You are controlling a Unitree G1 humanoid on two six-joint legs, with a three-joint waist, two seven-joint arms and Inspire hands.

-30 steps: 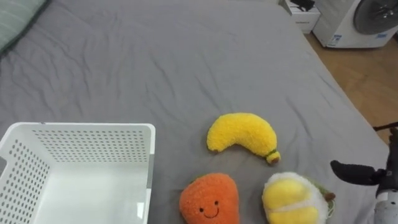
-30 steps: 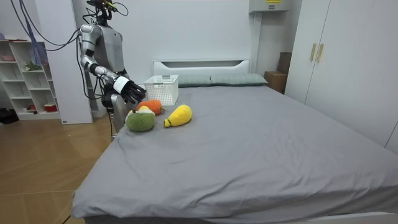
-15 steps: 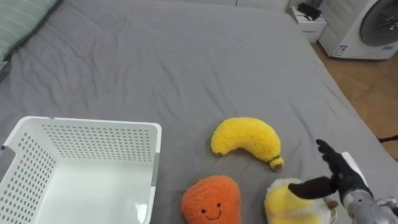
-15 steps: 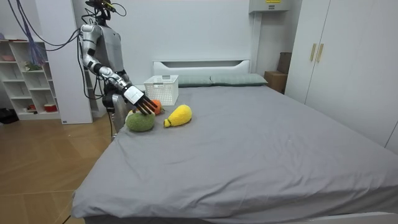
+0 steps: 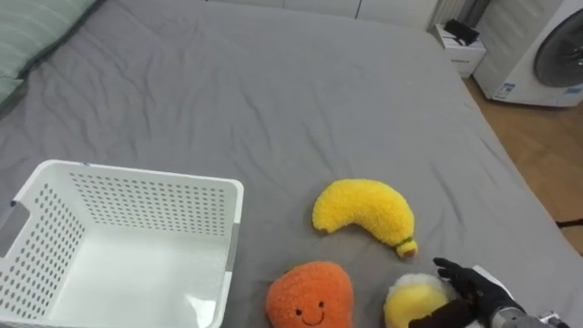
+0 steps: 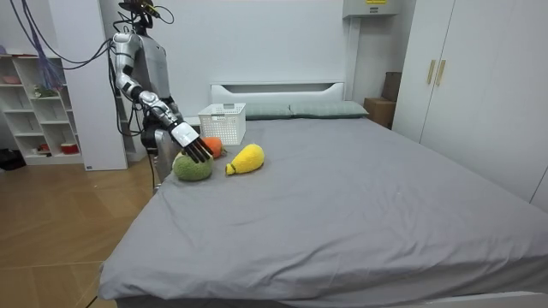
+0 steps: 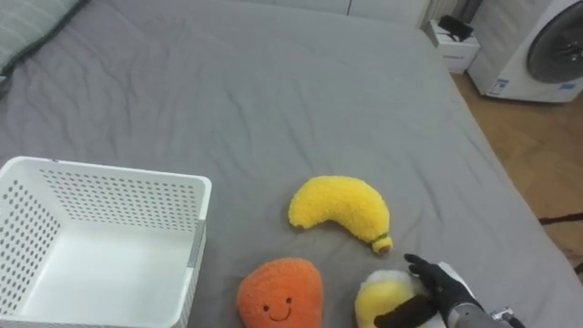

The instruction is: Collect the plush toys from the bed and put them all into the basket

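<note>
Grey bed sheet [image 5: 273, 82], left eye view, banana plush [image 5: 364, 211], orange plush [image 5: 310, 293] and yellow-green plush [image 5: 412, 302] lay beside white basket [image 5: 137, 173], right hand [image 5: 474, 290] rested on yellow-green plush with fingers splayed and unclenched, room view, robot stood at bedside with hand on plush.

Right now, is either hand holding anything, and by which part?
Nothing gripped: the right hand lies open across the top of the round yellow-and-green plush toy.
</note>
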